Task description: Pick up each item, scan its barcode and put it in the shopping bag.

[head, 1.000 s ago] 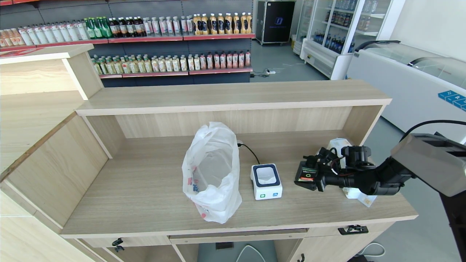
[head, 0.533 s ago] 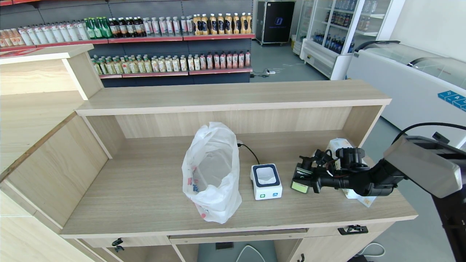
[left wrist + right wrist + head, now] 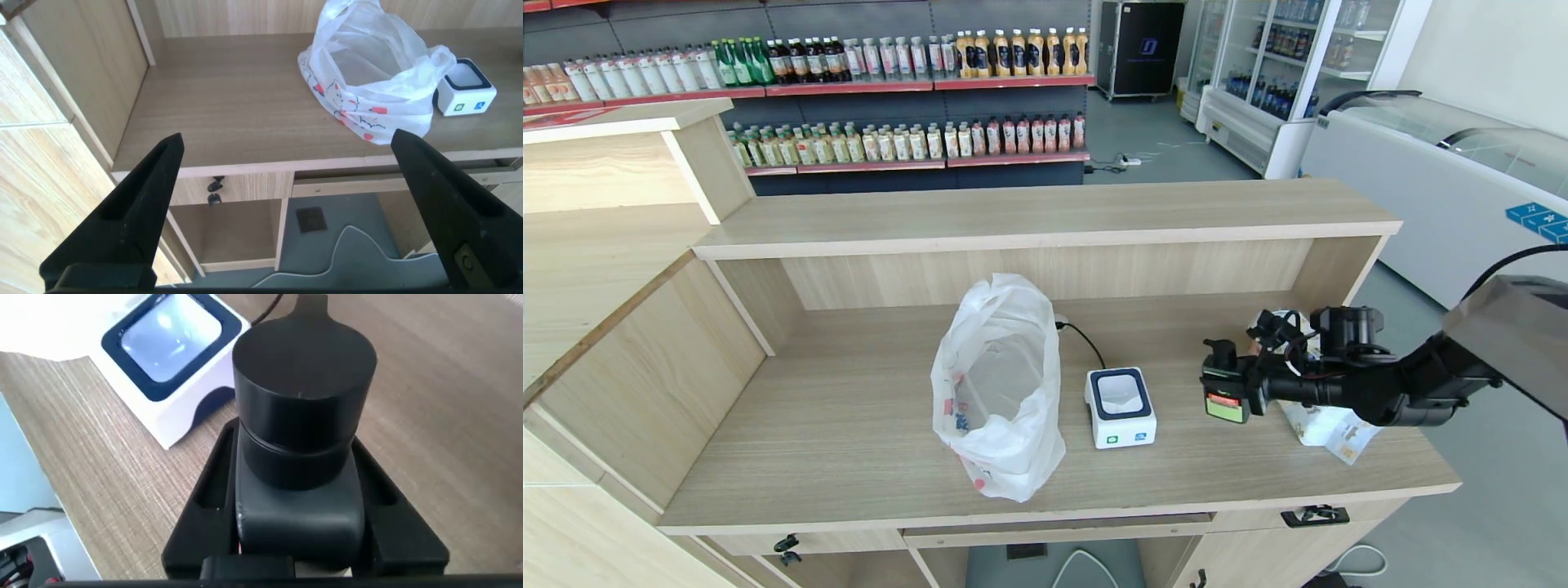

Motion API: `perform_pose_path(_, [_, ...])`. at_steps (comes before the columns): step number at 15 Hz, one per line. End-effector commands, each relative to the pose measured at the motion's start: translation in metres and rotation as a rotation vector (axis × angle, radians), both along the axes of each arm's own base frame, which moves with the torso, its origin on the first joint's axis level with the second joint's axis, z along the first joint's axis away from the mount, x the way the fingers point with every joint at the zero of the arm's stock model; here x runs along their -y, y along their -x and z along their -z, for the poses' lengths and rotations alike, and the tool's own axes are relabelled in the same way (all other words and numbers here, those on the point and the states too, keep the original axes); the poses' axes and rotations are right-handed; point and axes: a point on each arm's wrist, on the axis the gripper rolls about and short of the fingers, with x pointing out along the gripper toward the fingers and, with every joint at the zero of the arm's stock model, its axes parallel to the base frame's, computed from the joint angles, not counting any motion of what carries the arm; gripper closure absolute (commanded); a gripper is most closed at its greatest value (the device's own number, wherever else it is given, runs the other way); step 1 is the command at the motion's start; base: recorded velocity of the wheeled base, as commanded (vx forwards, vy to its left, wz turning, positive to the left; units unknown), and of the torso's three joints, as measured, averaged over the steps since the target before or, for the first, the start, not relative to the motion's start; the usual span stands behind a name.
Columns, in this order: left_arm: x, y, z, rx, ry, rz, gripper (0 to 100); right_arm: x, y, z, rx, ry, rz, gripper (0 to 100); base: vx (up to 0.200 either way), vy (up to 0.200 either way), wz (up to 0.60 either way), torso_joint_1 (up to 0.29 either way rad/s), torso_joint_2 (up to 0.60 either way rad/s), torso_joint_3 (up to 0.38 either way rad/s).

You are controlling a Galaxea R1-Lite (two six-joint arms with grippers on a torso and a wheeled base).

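Fingers (image 3: 204,502) of my right gripper (image 3: 1225,392) clenched on small dark container (image 3: 302,400), above counter (image 3: 849,425) toward its right edge, just beside scanner (image 3: 1121,406). My left gripper (image 3: 288,145): released, fingers spread.

White plastic shopping bag (image 3: 1001,392) stands mid-bench, mouth open, red print low on its side. White barcode scanner (image 3: 1121,406), dark-framed window facing up, cable at back, sits just right of bag. Small dark item (image 3: 1225,404) with black round cap and red-green label is held off bench, right of scanner. White packet (image 3: 1327,429) lies at bench's right end.
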Motion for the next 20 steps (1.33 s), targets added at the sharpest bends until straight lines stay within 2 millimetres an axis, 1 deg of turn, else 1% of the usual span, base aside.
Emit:
perform_pose_path(1, [0.0, 0.0, 0.0, -0.001, 0.001, -0.001, 0, 0.005, 0.044, -0.08, 0.149, 0.009, 0.011, 100, 0.0, 0.0, 0.0, 0.0, 0.0, 0.0])
perform_pose_path(2, [0.0, 0.0, 0.0, -0.001, 0.001, -0.001, 0, 0.008, 0.064, -0.104, 0.202, 0.017, 0.02, 100, 0.0, 0.0, 0.0, 0.0, 0.0, 0.0])
perform_pose_path(3, [0.0, 0.0, 0.0, -0.001, 0.001, -0.001, 0, 0.012, 0.08, -0.12, 0.266, 0.05, 0.038, 100, 0.0, 0.0, 0.0, 0.0, 0.0, 0.0])
perform_pose_path(4, [0.0, 0.0, 0.0, -0.001, -0.001, -0.001, 0, 0.015, 0.089, -0.131, 0.334, 0.098, 0.043, 100, 0.0, 0.0, 0.0, 0.0, 0.0, 0.0])
perform_pose_path(5, [0.0, 0.0, 0.0, -0.001, 0.001, 0.001, 0, 0.017, 0.095, -0.142, 0.439, 0.17, 0.027, 100, 0.0, 0.0, 0.0, 0.0, 0.0, 0.0])
perform_pose_path(6, [0.0, 0.0, 0.0, -0.001, 0.001, -0.001, 0, 0.016, 0.1, -0.15, 0.543, 0.257, 0.004, 100, 0.0, 0.0, 0.0, 0.0, 0.0, 0.0])
perform_pose_path(8, [0.0, 0.0, 0.0, -0.001, 0.001, -0.001, 0, 0.015, 0.118, -0.169, 0.743, 0.41, -0.047, 100, 0.0, 0.0, 0.0, 0.0, 0.0, 0.0])
perform_pose_path(9, [0.0, 0.0, 0.0, -0.001, 0.001, -0.001, 0, 0.015, 0.124, -0.174, 0.788, 0.44, -0.06, 100, 0.0, 0.0, 0.0, 0.0, 0.0, 0.0])
perform_pose_path(10, [0.0, 0.0, 0.0, -0.001, 0.001, -0.001, 0, 0.011, 0.138, -0.186, 0.892, 0.511, -0.08, 100, 0.0, 0.0, 0.0, 0.0, 0.0, 0.0])
perform_pose_path(12, [0.0, 0.0, 0.0, -0.001, -0.001, 0.001, 0, 0.001, 0.17, -0.205, 1.078, 0.618, -0.125, 100, 0.0, 0.0, 0.0, 0.0, 0.0, 0.0])
perform_pose_path(13, [0.0, 0.0, 0.0, -0.001, 0.001, -0.001, 0, -0.002, 0.189, -0.211, 1.193, 0.703, -0.142, 100, 0.0, 0.0, 0.0, 0.0, 0.0, 0.0])
perform_pose_path(14, [0.0, 0.0, 0.0, -0.001, 0.001, -0.001, 0, -0.01, 0.206, -0.221, 1.345, 0.777, -0.173, 100, 0.0, 0.0, 0.0, 0.0, 0.0, 0.0])
perform_pose_path(15, [0.0, 0.0, 0.0, -0.001, -0.001, -0.001, 0, -0.018, 0.22, -0.225, 1.456, 0.829, -0.203, 100, 0.0, 0.0, 0.0, 0.0, 0.0, 0.0])
perform_pose_path(16, [0.0, 0.0, 0.0, -0.001, 0.001, -0.001, 0, -0.022, 0.227, -0.225, 1.499, 0.846, -0.22, 100, 0.0, 0.0, 0.0, 0.0, 0.0, 0.0])
perform_pose_path(17, [0.0, 0.0, 0.0, -0.001, 0.001, -0.001, 0, -0.04, 0.243, -0.214, 1.612, 0.884, -0.314, 100, 0.0, 0.0, 0.0, 0.0, 0.0, 0.0])
perform_pose_path(19, [0.0, 0.0, 0.0, -0.001, 0.001, -0.001, 0, -0.062, 0.262, -0.194, 1.706, 0.977, -0.391, 100, 0.0, 0.0, 0.0, 0.0, 0.0, 0.0])
perform_pose_path(20, [0.0, 0.0, 0.0, -0.001, 0.001, -0.001, 0, -0.074, 0.269, -0.19, 1.776, 0.967, -0.447, 100, 0.0, 0.0, 0.0, 0.0, 0.0, 0.0])
